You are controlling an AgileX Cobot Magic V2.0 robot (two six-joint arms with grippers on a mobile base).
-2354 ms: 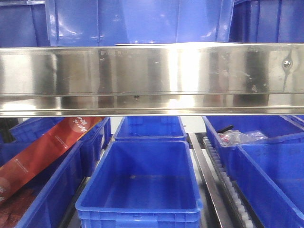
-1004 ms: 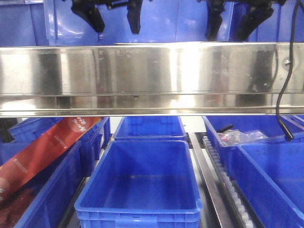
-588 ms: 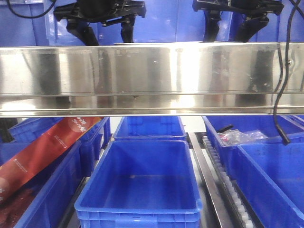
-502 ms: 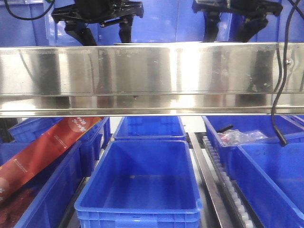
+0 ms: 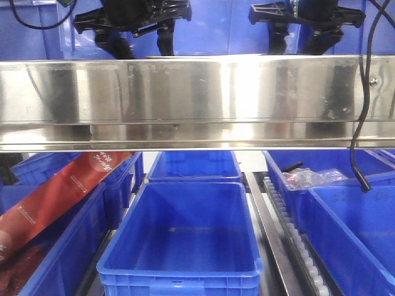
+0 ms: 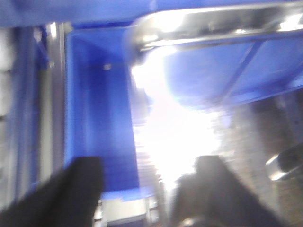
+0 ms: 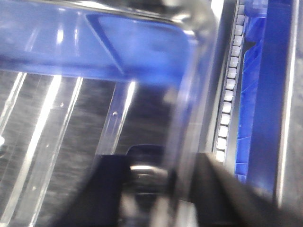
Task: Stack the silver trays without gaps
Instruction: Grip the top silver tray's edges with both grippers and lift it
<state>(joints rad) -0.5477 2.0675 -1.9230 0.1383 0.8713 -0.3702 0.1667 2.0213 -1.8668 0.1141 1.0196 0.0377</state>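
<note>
The left pincer (image 5: 142, 44) and right pincer (image 5: 299, 44) are held spread over the silver trays (image 6: 213, 21), presumably so that one can be gripped.

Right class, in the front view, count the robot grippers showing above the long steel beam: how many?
2. The left gripper hangs above the left half of the steel beam, the right gripper above its right half. Both look open; the beam may hide their tips.

blue bins (image 5: 185, 246), silver tray (image 6: 213, 23), mirror-silver beam (image 5: 197, 98), red box (image 5: 55, 197)
</note>
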